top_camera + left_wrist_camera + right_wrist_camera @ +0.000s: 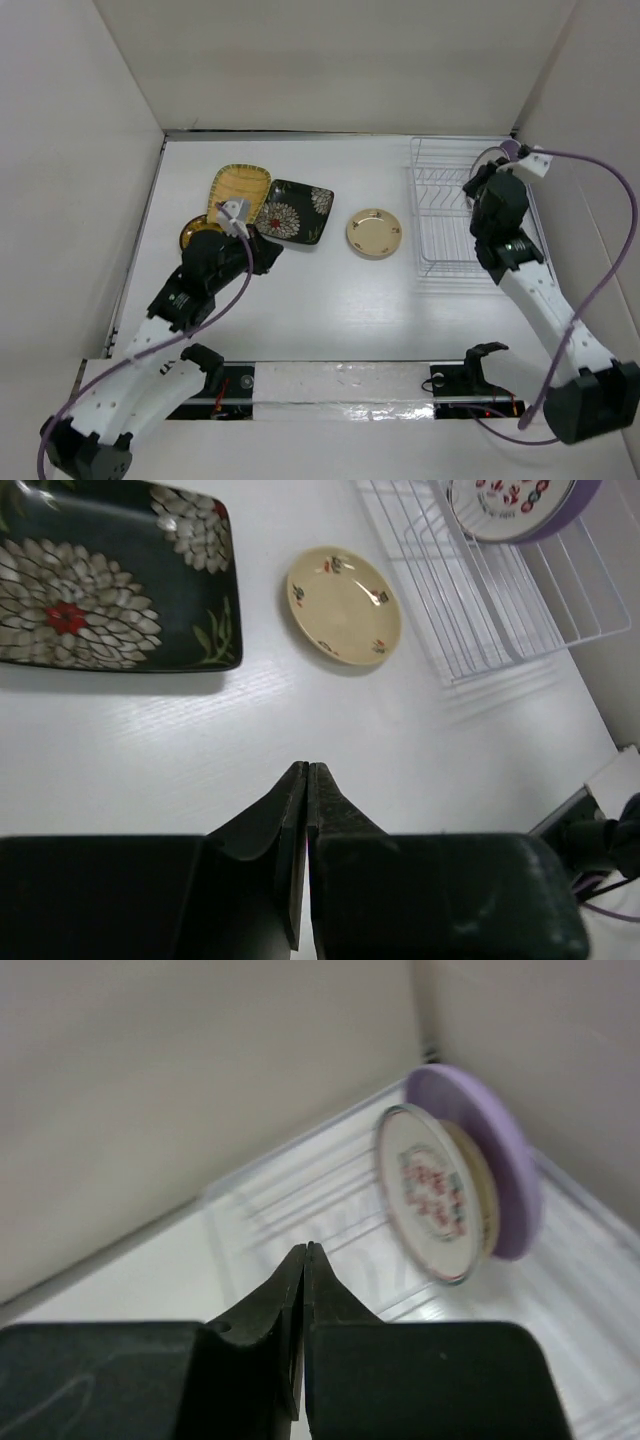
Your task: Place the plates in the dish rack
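Four plates (375, 232) left-centre, three visible in one rack (440, 200) upper right; left gripper (307, 780), right gripper (304, 1260) closed, empty.

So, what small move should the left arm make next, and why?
Probably open the left gripper and ease toward the black rectangular plate: its jaws are shut on nothing, and that plate lies flat close by, outside the dish rack.
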Controlling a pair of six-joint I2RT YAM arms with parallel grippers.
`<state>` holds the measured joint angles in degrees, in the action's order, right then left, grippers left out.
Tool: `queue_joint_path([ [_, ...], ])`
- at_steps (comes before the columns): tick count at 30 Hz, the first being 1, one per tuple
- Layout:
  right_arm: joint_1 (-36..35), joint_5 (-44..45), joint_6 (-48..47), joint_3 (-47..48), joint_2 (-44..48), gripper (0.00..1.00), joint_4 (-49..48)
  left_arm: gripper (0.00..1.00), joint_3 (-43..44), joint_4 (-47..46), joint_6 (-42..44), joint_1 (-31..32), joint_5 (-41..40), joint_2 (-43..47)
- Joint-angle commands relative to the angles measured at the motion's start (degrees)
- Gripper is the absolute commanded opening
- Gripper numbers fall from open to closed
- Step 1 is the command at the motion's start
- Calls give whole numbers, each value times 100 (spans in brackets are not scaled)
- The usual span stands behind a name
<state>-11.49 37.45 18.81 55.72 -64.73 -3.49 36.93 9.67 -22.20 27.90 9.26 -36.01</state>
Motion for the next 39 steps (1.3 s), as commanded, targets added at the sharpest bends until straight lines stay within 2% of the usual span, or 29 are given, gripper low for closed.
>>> queue_joint_path([
  [1,-536,-886,772,-921,914,0,-353,0,464,-903,-424,84,787,-1008],
  [2,-696,-1193,913,-1123,1101,0,-381,0,534,-993,-556,154,954,-1248],
  [7,-1636,-1442,1327,-2274,1945,0,-618,0,746,-2168,-1540,225,999,-2828],
  [10,-2102,-1512,1389,-2522,2201,1,-618,4,754,-2662,-2104,504,684,-3663],
  [13,-2454,-1381,1232,-2488,2280,4,-495,14,1193,-2506,-2044,1049,-483,-4481],
  [14,-2525,-1311,1187,-2453,2298,6,-478,23,1342,-2453,-2017,1329,-878,-4702],
  [15,-2577,-1311,1126,-2435,2350,11,-451,26,1587,-2426,-2069,1393,-1247,-5140],
  [16,-2648,-1311,1082,-2435,2386,11,-451,26,1668,-2461,-2148,1394,-1251,-5344],
  [18,-2648,-1416,1002,-2408,2482,18,-399,28,1834,-2566,-2288,1524,-1557,-5687],
  [20,-2710,-1521,897,-2400,2553,26,-372,35,2010,-2488,-2298,1674,-2163,-6075],
  [24,-2771,-1697,791,-2373,2755,28,-161,50,2494,-2198,-2526,1974,-2806,-6558],
  [31,-2824,-1961,677,-2426,3168,31,58,50,2995,-1644,-3308,2026,-3088,-7305],
  [35,-2824,-2093,677,-2426,3317,31,155,40,3233,-1504,-3554,2141,-3334,-7552],
  [39,-2824,-2172,668,-2444,3528,31,217,38,3566,-1232,-3775,2193,-3623,-7807],
])
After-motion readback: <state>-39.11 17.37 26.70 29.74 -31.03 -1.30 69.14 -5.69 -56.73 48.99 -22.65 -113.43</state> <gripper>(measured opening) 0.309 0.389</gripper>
